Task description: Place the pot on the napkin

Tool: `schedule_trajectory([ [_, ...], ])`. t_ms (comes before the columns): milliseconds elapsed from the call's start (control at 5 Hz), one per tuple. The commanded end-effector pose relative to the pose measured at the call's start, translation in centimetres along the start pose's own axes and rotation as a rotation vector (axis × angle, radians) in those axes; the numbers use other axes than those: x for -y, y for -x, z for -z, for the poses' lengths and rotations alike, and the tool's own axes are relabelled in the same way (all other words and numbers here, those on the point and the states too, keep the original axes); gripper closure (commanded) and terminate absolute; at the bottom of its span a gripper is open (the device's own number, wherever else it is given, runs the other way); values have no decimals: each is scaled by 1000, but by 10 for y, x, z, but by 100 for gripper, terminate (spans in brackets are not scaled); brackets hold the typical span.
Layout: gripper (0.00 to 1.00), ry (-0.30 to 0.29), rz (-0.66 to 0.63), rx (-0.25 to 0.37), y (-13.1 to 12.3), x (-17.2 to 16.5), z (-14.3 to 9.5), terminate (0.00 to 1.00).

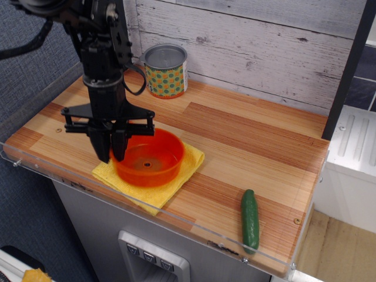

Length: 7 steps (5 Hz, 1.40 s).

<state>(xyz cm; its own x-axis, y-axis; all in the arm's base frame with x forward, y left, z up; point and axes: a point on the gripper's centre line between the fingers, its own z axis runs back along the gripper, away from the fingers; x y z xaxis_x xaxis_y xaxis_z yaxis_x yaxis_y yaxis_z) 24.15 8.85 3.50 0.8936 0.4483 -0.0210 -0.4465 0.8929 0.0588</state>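
The orange pot (150,160) sits low on the yellow napkin (167,187) near the front left of the wooden counter. Its grey handle is hidden behind the arm. My gripper (110,150) points straight down at the pot's left rim, with one finger inside the rim and one outside. It has begun to open. The napkin shows on the pot's right and front sides, and a little of it at the left.
A tin can (165,71) with an orange-green dotted label stands at the back by the white plank wall. A green cucumber (250,220) lies at the front right. A clear plastic lip (176,220) runs along the counter's front edge.
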Motion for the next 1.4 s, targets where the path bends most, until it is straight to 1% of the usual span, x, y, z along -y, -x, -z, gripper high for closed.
schedule_trajectory([
  [0, 0, 0, -4, 39, 3, 4, -27, 0],
  [200, 0, -9, 3, 82, 3, 10, -44, 0],
  [400, 0, -18, 8, 158, -5, 22, -73, 0],
  [600, 0, -6, 104, 250, -27, 37, -102, 0],
  [800, 0, 19, 173, 331, -51, 56, -126, 0],
  [1000, 0, 25, 217, 388, -65, 79, -138, 0],
  [1200, 0, 105, 363, 395, -73, 108, -145, 0],
])
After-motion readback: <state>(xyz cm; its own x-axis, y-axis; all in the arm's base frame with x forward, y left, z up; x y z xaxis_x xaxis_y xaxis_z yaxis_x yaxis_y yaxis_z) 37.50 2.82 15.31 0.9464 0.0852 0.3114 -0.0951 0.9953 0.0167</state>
